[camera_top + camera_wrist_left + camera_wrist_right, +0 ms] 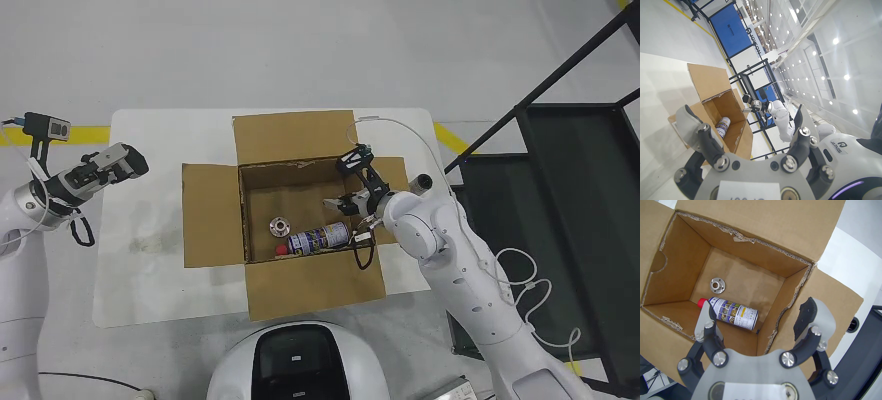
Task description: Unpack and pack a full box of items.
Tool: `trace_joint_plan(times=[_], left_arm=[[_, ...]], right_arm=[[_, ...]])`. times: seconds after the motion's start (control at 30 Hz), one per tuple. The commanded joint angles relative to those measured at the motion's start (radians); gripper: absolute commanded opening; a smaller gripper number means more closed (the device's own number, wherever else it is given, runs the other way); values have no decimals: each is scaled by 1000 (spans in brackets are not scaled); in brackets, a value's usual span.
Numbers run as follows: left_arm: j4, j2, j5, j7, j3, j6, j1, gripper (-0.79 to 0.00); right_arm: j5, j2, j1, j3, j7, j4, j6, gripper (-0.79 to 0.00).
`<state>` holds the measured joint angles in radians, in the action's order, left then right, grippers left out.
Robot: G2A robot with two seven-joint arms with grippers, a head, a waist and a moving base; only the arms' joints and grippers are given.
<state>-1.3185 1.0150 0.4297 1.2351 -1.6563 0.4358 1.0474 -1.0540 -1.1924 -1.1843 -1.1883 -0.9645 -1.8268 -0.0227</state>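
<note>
Right gripper [756, 306], jaws open and empty, above the cardboard box [300, 140] at centre of the top view; spray can [318, 238] and metal flange [279, 226] lie by its lower wall, so unpacking seems under way, next requiring descent onto the can.

On the spray can [735, 313], lying in the box [761, 224]: wrap-round printed label, white and blue, with a row of small picture panels and one yellow patch; lettering too small to make out. Outer wall of box: white sticker [675, 126] with fine dark print, unreadable. Room behind: blue panel [730, 32] carries dark lettering and a round logo; same mark in dark on the white perforated panel [751, 72]. Left wrist plate: white tag [750, 190], dark characters cut off at the edge
</note>
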Motion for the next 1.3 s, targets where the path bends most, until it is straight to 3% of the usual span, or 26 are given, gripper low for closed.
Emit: trace_joint_plan(times=[0.0, 0.53, 0.67, 1.03, 1.27], left_arm=[[0, 0, 0, 0, 0, 0, 0, 0], [0, 0, 0, 0, 0, 0, 0, 0], [0, 0, 0, 0, 0, 0, 0, 0], [0, 0, 0, 0, 0, 0, 0, 0], [0, 0, 0, 0, 0, 0, 0, 0]], right_arm=[[0, 0, 0, 0, 0, 0, 0, 0], [1, 0, 0, 1, 6, 1, -2, 0], [19, -8, 51, 54, 36, 30, -83, 0], [82, -100, 375, 392, 22, 423, -252, 0], [109, -165, 480, 537, 40, 624, -310, 0]])
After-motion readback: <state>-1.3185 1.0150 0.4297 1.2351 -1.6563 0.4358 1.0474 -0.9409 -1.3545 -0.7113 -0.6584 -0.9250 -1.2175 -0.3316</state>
